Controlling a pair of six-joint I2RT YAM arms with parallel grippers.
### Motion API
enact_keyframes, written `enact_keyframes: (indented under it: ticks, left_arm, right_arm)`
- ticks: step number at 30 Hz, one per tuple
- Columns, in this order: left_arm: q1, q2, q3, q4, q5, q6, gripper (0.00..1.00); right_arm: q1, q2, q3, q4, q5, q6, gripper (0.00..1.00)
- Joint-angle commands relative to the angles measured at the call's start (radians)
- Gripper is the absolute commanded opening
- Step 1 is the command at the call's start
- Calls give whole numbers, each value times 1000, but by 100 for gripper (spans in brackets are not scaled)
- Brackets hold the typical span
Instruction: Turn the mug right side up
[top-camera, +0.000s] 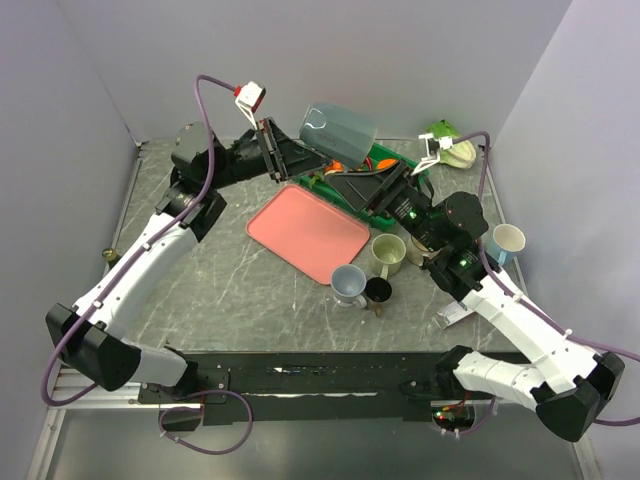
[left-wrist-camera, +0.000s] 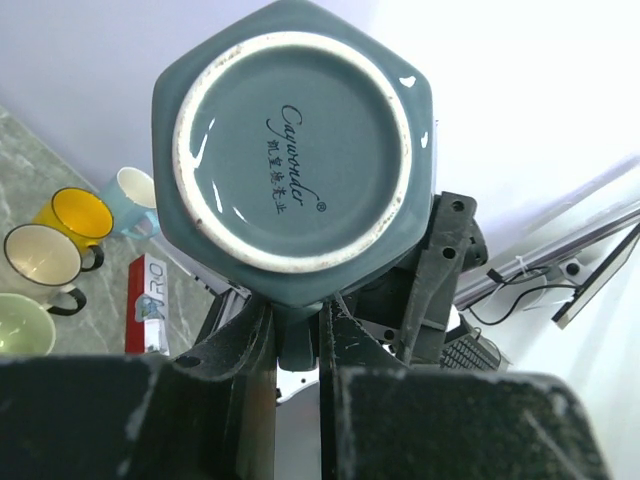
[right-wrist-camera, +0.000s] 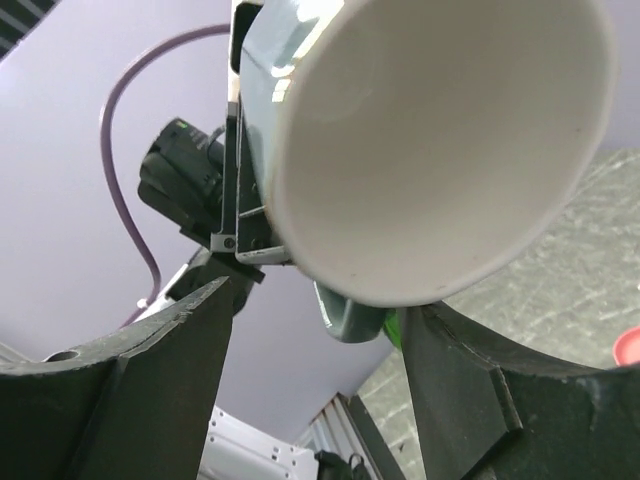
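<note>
The blue-grey mug (top-camera: 338, 128) hangs in the air over the back of the table, tipped on its side. Its base (left-wrist-camera: 295, 140) faces the left wrist camera, and its white inside (right-wrist-camera: 440, 130) faces the right wrist camera. My left gripper (left-wrist-camera: 298, 330) is shut on the mug's handle (left-wrist-camera: 290, 350) and carries the mug. My right gripper (right-wrist-camera: 315, 340) is open just below the mug's mouth. Its fingers (right-wrist-camera: 150, 370) stand on either side of the handle (right-wrist-camera: 350, 320), with a wide gap on the left. In the top view the right gripper (top-camera: 350, 172) reaches up from the lower right.
A pink tray (top-camera: 308, 232) lies below the mug. Beside its near right corner stand a pale green mug (top-camera: 388, 253), a light blue mug (top-camera: 348, 283) and a small black mug (top-camera: 378, 290). Another mug (top-camera: 506, 242) stands at the far right. A green rack (top-camera: 385, 160) is at the back.
</note>
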Motion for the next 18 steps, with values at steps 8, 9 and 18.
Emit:
enact_keyframes:
  ticks: [8, 9, 18]
  left_arm:
    - [-2, -46, 5, 219, 43, -83, 1]
    - [-4, -46, -4, 226, 43, -88, 1]
    - [-16, -58, -93, 374, 61, -114, 1]
  right_arm:
    - [-12, 23, 23, 93, 27, 26, 58]
    - [-15, 26, 20, 98, 30, 33, 57]
    - [-22, 63, -13, 196, 24, 148, 35]
